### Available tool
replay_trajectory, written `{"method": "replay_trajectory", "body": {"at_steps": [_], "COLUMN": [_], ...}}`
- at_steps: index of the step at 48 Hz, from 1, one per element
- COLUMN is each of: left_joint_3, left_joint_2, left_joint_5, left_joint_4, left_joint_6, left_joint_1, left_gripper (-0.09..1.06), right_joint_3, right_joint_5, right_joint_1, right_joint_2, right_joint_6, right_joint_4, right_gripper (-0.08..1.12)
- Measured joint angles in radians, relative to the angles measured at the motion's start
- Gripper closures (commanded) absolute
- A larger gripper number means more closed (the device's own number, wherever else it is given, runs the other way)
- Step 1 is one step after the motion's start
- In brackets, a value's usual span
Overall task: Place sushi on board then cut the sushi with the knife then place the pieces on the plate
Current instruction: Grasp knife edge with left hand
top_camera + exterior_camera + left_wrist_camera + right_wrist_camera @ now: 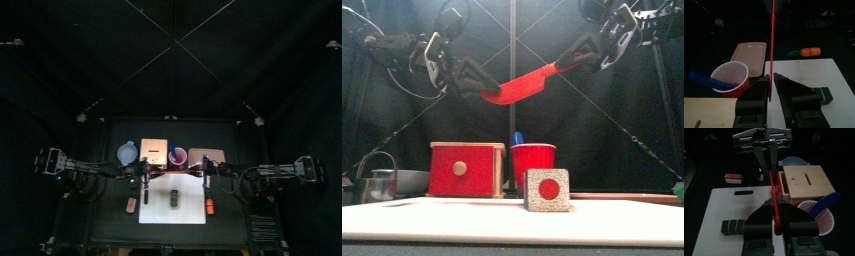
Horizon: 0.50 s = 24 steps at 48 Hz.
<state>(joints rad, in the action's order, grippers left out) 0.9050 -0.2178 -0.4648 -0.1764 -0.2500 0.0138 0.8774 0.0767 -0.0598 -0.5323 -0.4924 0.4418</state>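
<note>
Sushi lies on the white board in the top view, so we take step 1 as done. Left tool & right tool meet above the board's back part. Pink tray sits behind, to the right.

Front view: red knife hangs slanted in the air, well above the roll, w/ left tool gripping its lower end and right tool its upper end. Roll looks whole, no cut yet.

Left wrist view: jaws nearly together, blade edge-on btw them as a thin red line. Tray looks bare here.

Right wrist view: jaws clamped on the knife's near end; sushi on the board, well apart from them.

We judge this a handover ahead of step 2. Next, probably: one tool lets go, the other holds the handle end, lines the blade across the roll and presses straight down, w/o shoving the roll off the board.
</note>
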Motion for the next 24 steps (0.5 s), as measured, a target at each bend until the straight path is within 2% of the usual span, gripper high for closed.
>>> {"method": "replay_trajectory", "body": {"at_steps": [9, 13, 24], "left_joint_3": [-0.006, -0.006, -0.008], "left_joint_2": [0.003, 0.006, 0.009], "left_joint_5": [0.037, 0.038, 0.038], "left_joint_4": [0.000, 0.005, 0.041], "left_joint_6": [0.000, -0.002, -0.002], "left_joint_1": [0.000, 0.000, 0.000], "left_gripper": [0.39, 0.39, 0.38], "right_joint_3": [0.000, 0.000, 0.000], "right_joint_5": [0.000, 0.000, 0.000], "right_joint_1": [-0.002, 0.000, 0.002], "right_joint_2": [0.000, 0.000, 0.002], "right_joint_6": [0.000, 0.000, 0.000], "right_joint_4": [0.000, 0.000, 0.000], "right_gripper": [0.68, 0.68, 0.68]}}
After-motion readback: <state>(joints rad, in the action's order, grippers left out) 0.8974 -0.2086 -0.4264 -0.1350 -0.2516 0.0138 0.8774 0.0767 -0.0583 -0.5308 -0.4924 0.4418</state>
